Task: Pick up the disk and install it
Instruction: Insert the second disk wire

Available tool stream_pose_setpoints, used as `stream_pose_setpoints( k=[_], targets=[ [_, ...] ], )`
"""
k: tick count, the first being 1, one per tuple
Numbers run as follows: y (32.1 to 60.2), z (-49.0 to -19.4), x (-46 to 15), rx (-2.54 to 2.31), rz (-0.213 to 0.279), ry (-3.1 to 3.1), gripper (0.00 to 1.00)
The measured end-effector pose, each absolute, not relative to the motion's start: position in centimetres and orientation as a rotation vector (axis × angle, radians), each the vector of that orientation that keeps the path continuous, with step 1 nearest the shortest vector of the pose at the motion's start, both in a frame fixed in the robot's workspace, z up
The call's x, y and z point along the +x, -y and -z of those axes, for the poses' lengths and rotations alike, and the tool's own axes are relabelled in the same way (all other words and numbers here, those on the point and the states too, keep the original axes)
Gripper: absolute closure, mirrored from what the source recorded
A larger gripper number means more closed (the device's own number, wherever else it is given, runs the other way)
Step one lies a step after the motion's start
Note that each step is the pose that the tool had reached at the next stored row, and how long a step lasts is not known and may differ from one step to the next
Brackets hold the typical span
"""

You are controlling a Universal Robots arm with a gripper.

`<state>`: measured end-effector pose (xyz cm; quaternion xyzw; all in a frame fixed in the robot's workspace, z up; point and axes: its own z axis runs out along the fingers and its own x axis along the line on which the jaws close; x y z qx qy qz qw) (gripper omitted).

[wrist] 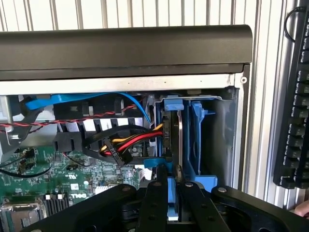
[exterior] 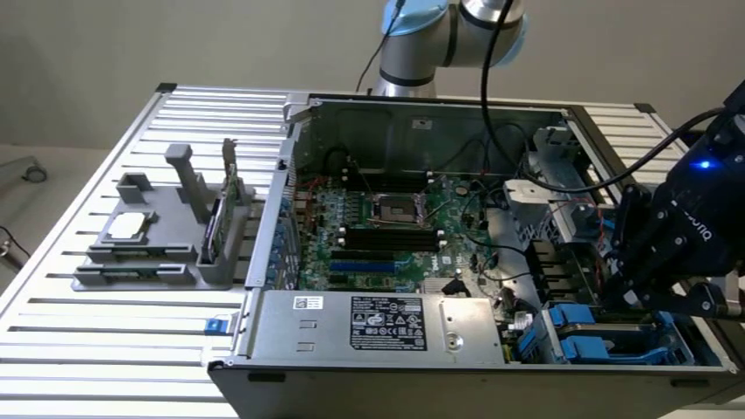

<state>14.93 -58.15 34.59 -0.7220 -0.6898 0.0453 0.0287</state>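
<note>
One gripper reaches into the near corner of the open computer case on the exterior view's right, its two black fingers drawn narrow and pinched on the blue edge of the disk. That disk stands on edge in the blue drive bay against the case wall, just beside a bundle of red, yellow and black cables. Farther in lies the green motherboard. Beyond the case, on the slatted table toward the exterior view's left, sits a grey fixture holding a small silver chip.
</note>
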Motion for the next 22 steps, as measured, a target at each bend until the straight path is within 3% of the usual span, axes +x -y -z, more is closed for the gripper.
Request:
stream_pose_setpoints(
  k=[22],
  targets=[
    [58.16,-33.99,15.28,-2.221,-0.126,2.123,0.84]
  ],
)
